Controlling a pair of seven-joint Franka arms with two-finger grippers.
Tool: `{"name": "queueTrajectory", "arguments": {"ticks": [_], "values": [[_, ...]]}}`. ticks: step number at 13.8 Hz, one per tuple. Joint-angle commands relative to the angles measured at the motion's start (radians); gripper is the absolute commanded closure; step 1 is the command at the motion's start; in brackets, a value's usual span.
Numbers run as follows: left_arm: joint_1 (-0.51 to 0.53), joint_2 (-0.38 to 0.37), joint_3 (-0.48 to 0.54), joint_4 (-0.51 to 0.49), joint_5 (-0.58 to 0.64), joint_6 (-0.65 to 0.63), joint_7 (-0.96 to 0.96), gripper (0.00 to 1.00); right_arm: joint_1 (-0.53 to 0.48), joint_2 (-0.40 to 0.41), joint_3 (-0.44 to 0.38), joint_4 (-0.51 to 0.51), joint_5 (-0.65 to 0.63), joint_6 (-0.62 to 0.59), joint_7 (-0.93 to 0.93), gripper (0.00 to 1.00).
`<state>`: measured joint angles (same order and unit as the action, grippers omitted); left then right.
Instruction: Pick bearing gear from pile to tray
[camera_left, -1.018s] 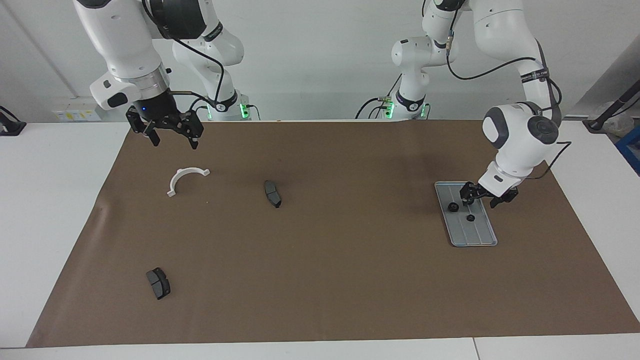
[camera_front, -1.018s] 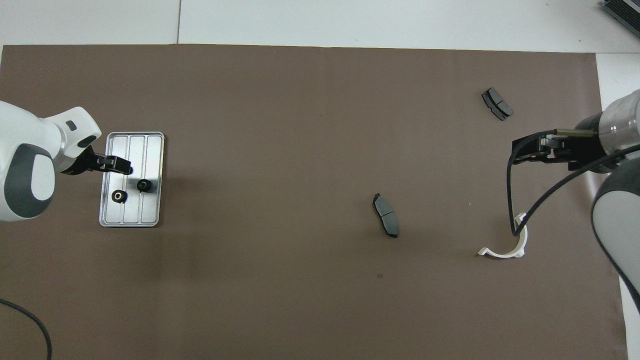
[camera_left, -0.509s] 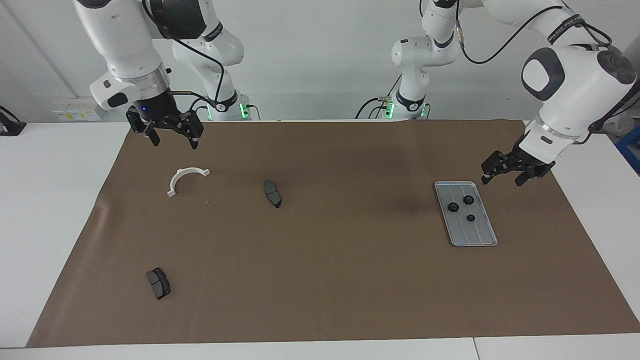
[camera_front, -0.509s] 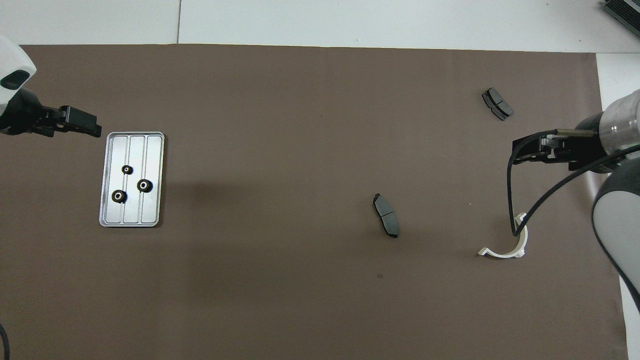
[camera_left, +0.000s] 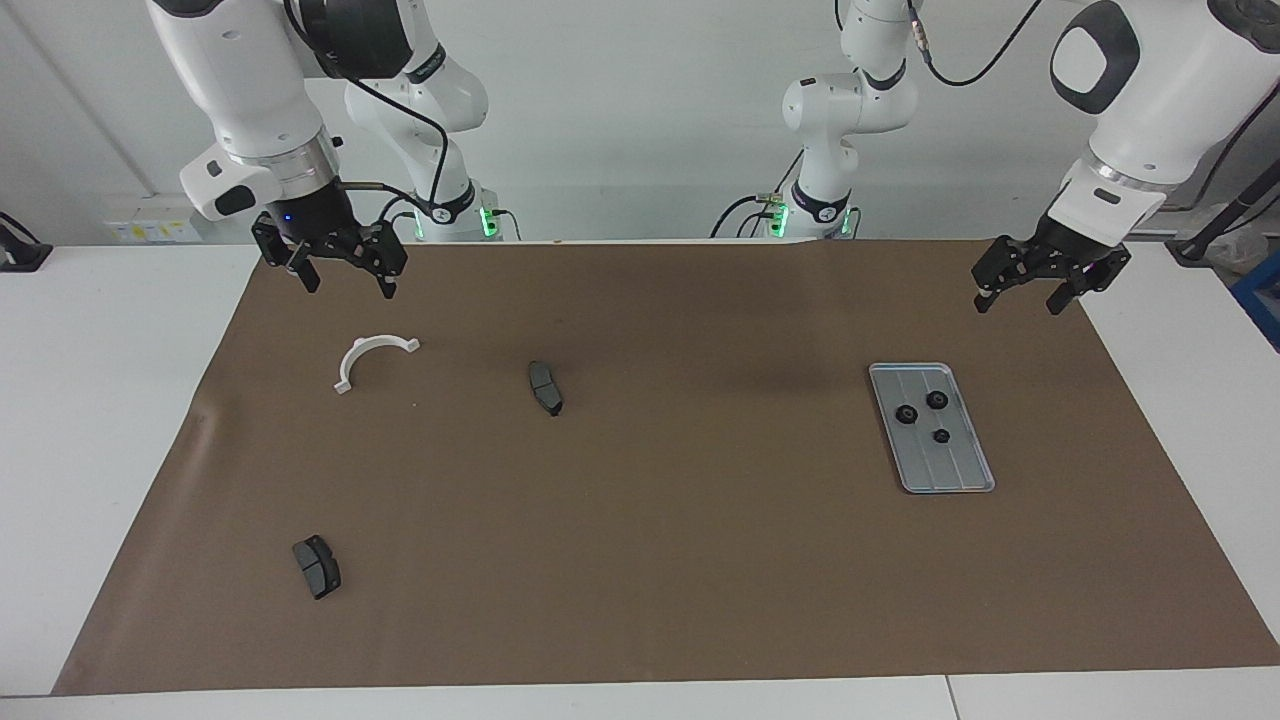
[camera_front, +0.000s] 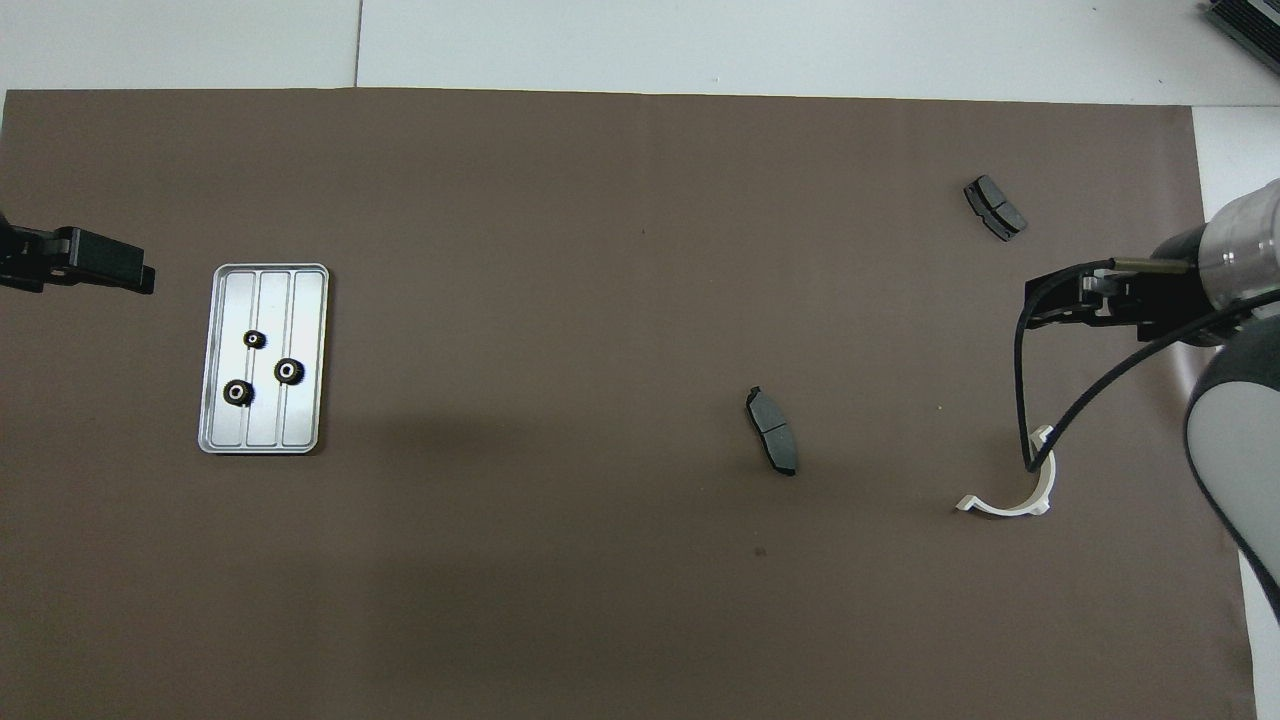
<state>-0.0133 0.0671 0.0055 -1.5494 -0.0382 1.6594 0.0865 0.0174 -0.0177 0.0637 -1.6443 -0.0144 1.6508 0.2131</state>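
The silver tray (camera_left: 955, 465) lies on the brown mat toward the left arm's end and holds three small black gears (camera_left: 937, 400). In the overhead view the tray (camera_front: 300, 420) and its gears (camera_front: 289, 371) show clearly. My left gripper (camera_left: 1017, 300) is open and empty, raised over the mat's edge beside the tray; it also shows in the overhead view (camera_front: 145, 280). My right gripper (camera_left: 348, 288) is open and empty, waiting over the mat above the white curved bracket (camera_left: 360, 347). No loose gear shows on the mat.
Two dark wedge pads lie on the mat: one (camera_left: 545, 387) near the middle, one (camera_left: 317, 566) farther from the robots toward the right arm's end. In the overhead view they show too, the middle pad (camera_front: 772, 444) and the farther pad (camera_front: 994, 208), with the bracket (camera_front: 1010, 507).
My left gripper has let go of a third gear in the tray, risen and drawn away over the mat's edge at the left arm's end. The right arm has not moved.
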Motion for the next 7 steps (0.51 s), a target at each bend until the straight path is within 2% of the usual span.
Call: {"name": "queueTrajectory", "arguments": {"ticks": [1,7], "values": [[-0.017,-0.009,0.005,-0.011,0.026,-0.007,-0.021,0.00,-0.013,-0.010,0.007,-0.008,0.011,0.000,-0.015,0.00],[-0.005,-0.018,0.008,-0.015,0.030,0.003,-0.017,0.00,-0.013,-0.010,0.007,-0.008,0.011,0.000,-0.015,0.00]]}}
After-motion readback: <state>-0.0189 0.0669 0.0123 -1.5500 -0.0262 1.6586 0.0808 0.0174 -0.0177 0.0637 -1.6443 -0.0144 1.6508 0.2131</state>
